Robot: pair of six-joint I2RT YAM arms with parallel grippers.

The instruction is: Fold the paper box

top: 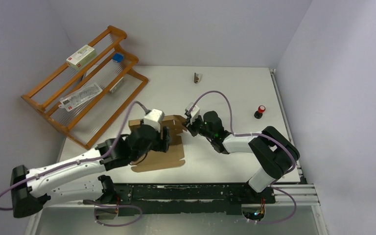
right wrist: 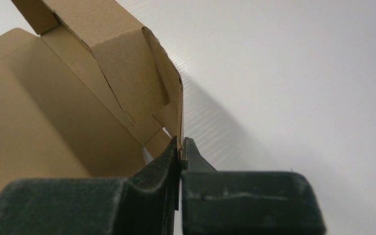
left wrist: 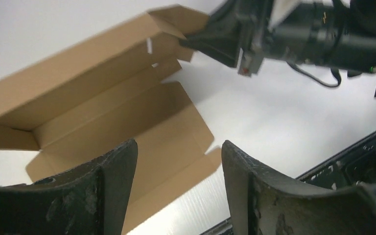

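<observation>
Gripper on my right arm is pinching the paper box, both jaws pressed together on the thin edge of its upright end flap. The box is lying partly folded at the middle of the white bench, long rear wall standing, front panel flat. My left gripper is hovering over that flat panel, jaws spread wide apart, holding nothing.

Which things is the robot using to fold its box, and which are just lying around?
Part of the job:
paper box
right claw, shut on a box flap
left claw, open above the box

Just lying about:
wooden rack
white carton and clear packet on the rack
red-topped knob
</observation>
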